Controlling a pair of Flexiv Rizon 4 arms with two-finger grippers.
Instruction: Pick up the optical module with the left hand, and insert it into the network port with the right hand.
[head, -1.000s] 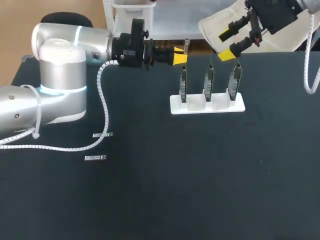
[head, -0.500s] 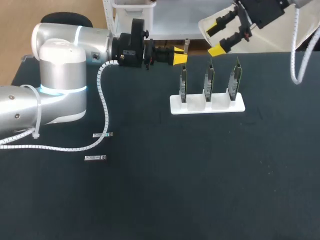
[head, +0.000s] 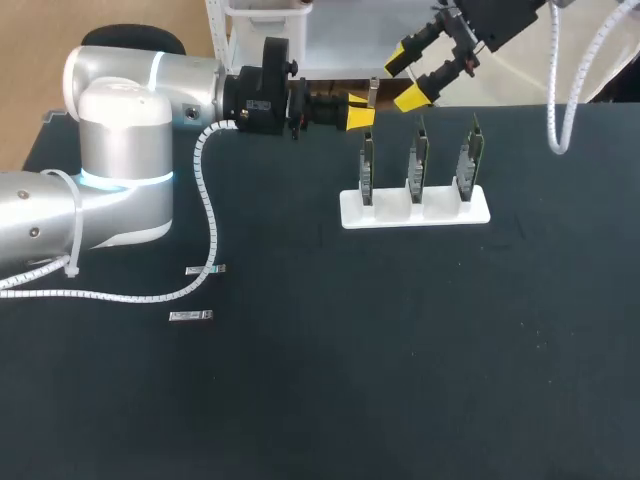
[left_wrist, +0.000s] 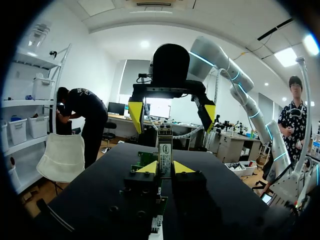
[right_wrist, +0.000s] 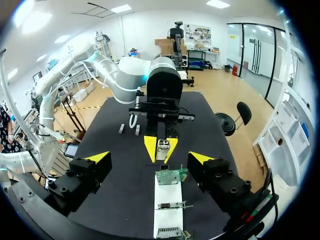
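A small silver optical module stands upright between the yellow tips of my left gripper, which is shut on it and held level above the table's far edge. In the left wrist view the module rises from between the left gripper's tips. My right gripper hangs open just right of the module, facing it. In the right wrist view the right gripper stands wide, with the module ahead of it. A white stand holds three upright green port boards.
Two more silver modules lie flat on the dark table at the left, near the left arm's white cable. In the right wrist view the stand lies under the gripper.
My right gripper has swung left and farther back, from above the right-hand board to a spot facing the held module. The left arm and its module have stayed put.
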